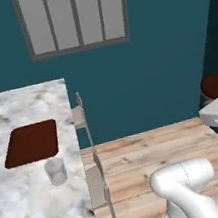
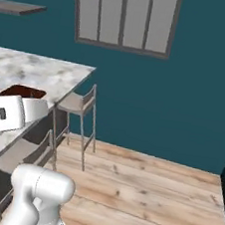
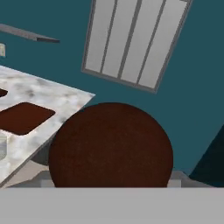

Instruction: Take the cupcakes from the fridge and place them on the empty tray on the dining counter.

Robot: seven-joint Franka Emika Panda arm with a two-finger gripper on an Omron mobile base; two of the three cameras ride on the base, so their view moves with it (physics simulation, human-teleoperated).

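Note:
One of the cupcakes (image 3: 110,144), round and dark brown, sits close in front of the hand camera and hides the fingertips. From the left base camera the same cupcake (image 1: 216,85) pokes up from my gripper (image 1: 216,98), which is shut on it out over the wooden floor, to the right of the dining counter (image 1: 23,103). The empty tray (image 1: 31,142), flat and reddish-brown, lies on the marble near the counter's right edge, and it also appears as tray (image 3: 24,117) and tray (image 2: 21,91). The fridge is out of view.
A clear glass (image 1: 55,171) stands just in front of the tray. Grey chairs (image 1: 87,135) line the counter's side, with chair (image 2: 80,104) nearest the corner. A barred window (image 1: 74,15) is set in the teal wall. Wooden floor (image 1: 159,153) lies between me and the counter.

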